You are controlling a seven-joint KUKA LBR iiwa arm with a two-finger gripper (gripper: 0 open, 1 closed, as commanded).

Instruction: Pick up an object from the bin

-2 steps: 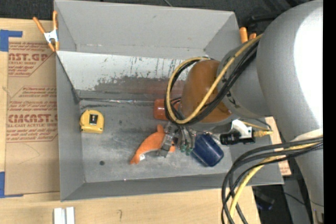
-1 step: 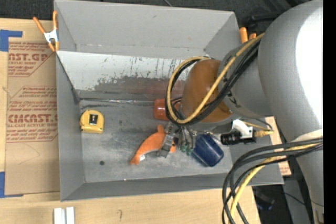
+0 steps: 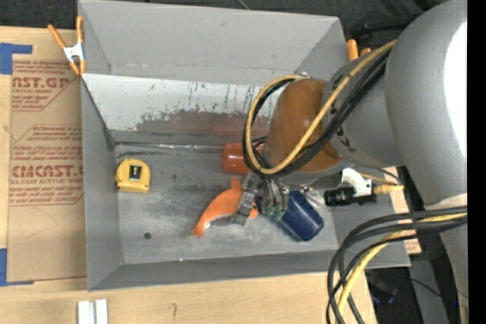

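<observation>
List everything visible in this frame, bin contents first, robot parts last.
tape measure: 1, yellow, left part of the bin floor
curved thing: 1, orange, middle of the floor, its right end at the gripper
cylinder: 1, dark blue, on the floor just right of the gripper
lump: 1, red-orange, behind the gripper, partly hidden by cables
bin: 1, grey metal
gripper: 1, dark, low over the curved thing's right end
arm: 1, grey with orange cover, from the right

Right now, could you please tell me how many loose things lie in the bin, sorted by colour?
Yellow: 1, the tape measure at the left.
Orange: 1, the curved piece near the middle.
Red-orange: 1, the short cylinder behind it, partly hidden.
Blue: 1, the canister at the right.
Total: 4.
</observation>
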